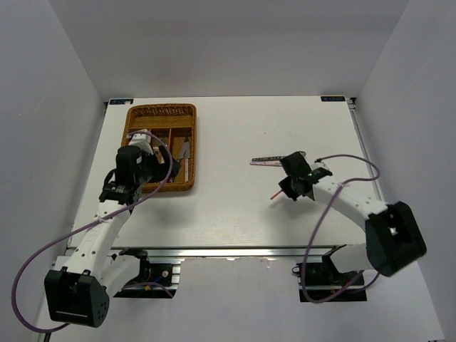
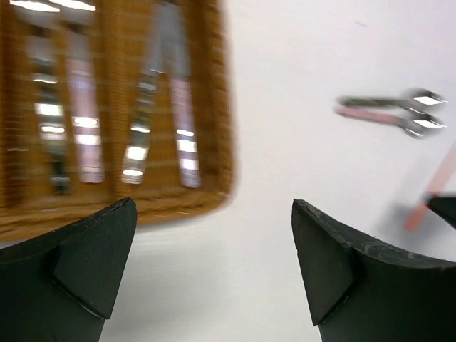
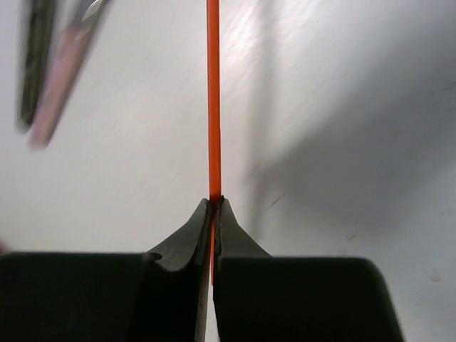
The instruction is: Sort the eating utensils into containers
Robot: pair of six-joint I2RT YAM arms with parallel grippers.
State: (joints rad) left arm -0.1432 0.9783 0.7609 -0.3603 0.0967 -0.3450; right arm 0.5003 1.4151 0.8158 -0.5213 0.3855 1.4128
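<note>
The wicker tray point(image 1: 135, 121) stands at the far left, with several utensils point(image 2: 171, 107) lying in its long slots. My left gripper point(image 1: 158, 169) is open and empty over the tray's near right part; in its own view point(image 2: 214, 206) bare table shows between the fingers. My right gripper point(image 1: 286, 190) is shut on a red chopstick point(image 1: 274, 196), which runs straight out from the pinched fingertips point(image 3: 214, 203) in the right wrist view point(image 3: 213, 100). Two spoons point(image 1: 274, 160) lie side by side on the table just beyond it, one pinkish-handled point(image 3: 60, 78) and one dark-handled point(image 3: 35, 64).
White walls enclose the table on three sides. The spoons point(image 2: 392, 110) and the chopstick point(image 2: 434, 189) also show at the right of the blurred left wrist view. Purple cables loop from both arms.
</note>
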